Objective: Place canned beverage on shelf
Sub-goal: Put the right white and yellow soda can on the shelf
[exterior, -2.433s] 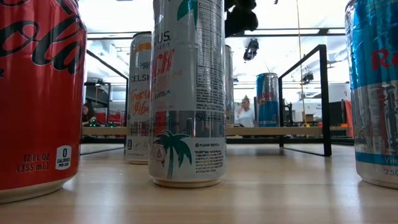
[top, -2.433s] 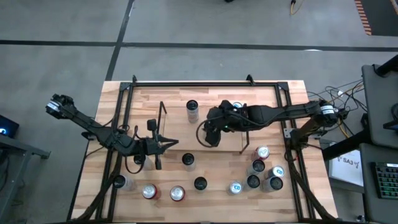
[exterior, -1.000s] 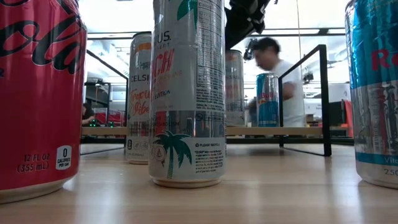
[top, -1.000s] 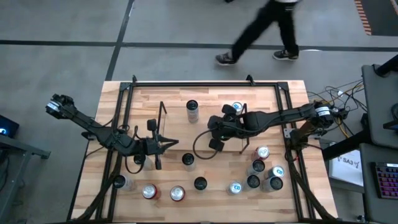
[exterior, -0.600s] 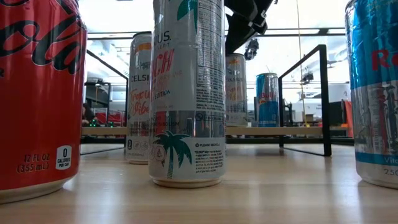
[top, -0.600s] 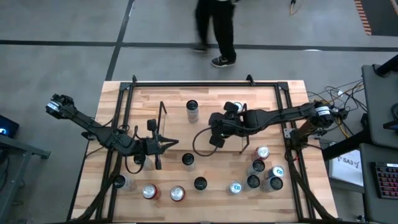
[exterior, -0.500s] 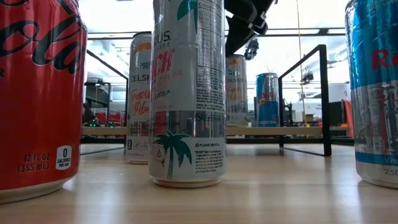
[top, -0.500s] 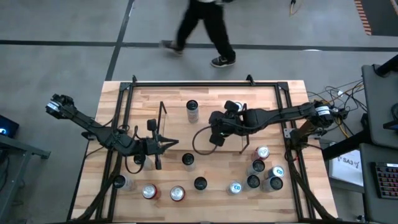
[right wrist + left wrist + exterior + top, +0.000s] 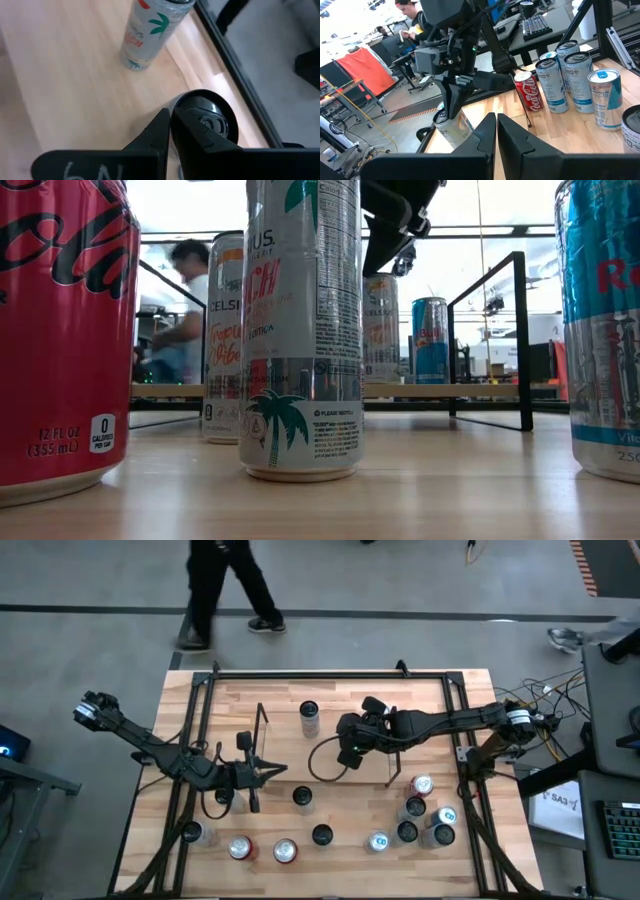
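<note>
In the low view a red Coca-Cola can (image 9: pixel 55 330) reading "12 FL OZ" is standing nearest, beside a palm-tree can (image 9: pixel 302 330) and a Celsius can (image 9: pixel 226 335); a Red Bull can (image 9: pixel 431 340) is sitting on the shelf (image 9: pixel 300 391). The right hand (image 9: pixel 350 752), pinched empty, is hovering mid-counter (image 9: pixel 350 850). The left hand (image 9: pixel 272 771) is resting closed, left.

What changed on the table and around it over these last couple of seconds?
The right gripper, shut and empty, drifted slightly toward the table's far edge, over the black wire-and-wood shelf. A person crossed behind the table. The left gripper, shut, and all cans stayed put, except one on the shelf that shifted right.
</note>
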`<state>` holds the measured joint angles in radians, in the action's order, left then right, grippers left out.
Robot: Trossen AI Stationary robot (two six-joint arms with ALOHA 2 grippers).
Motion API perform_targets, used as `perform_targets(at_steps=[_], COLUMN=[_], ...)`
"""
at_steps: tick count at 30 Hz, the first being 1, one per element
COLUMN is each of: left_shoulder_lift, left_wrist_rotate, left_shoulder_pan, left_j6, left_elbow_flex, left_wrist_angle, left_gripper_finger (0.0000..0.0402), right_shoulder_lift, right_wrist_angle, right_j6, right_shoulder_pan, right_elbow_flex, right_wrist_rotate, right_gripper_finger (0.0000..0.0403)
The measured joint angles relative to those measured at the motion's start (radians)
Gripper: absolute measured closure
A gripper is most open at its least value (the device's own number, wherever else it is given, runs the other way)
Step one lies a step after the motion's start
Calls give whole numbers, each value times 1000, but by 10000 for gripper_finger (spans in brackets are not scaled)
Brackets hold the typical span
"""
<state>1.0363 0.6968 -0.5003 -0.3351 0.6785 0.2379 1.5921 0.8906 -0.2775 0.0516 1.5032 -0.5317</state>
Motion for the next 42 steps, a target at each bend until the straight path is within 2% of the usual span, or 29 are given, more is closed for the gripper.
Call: perform_targets(at_steps=[7, 12, 15, 31, 42], left_shoulder_lift=[0, 0, 0, 0, 0], left_wrist_rotate=[0, 0, 0, 0, 0], left_shoulder_pan=[0, 0, 0, 0, 0], left_j6=[0, 0, 0, 0, -1], left_elbow_flex=[0, 0, 0, 0, 0], left_wrist_angle=[0, 0, 0, 0, 0], left_gripper_finger=[402, 402, 402, 402, 402], right_shoulder_lift=[-4, -6, -4, -4, -4], right_wrist_angle=[0, -20, -53, -58, -36], right_j6=[-39, -54, -53, -66, -51], right_shoulder_pan=[20, 22, 21, -25, -50], right_elbow_flex=[35, 36, 18, -47, -53], right_wrist_rotate=[-3, 73, 79, 8, 6], right_gripper_finger=[385, 385, 385, 385, 385])
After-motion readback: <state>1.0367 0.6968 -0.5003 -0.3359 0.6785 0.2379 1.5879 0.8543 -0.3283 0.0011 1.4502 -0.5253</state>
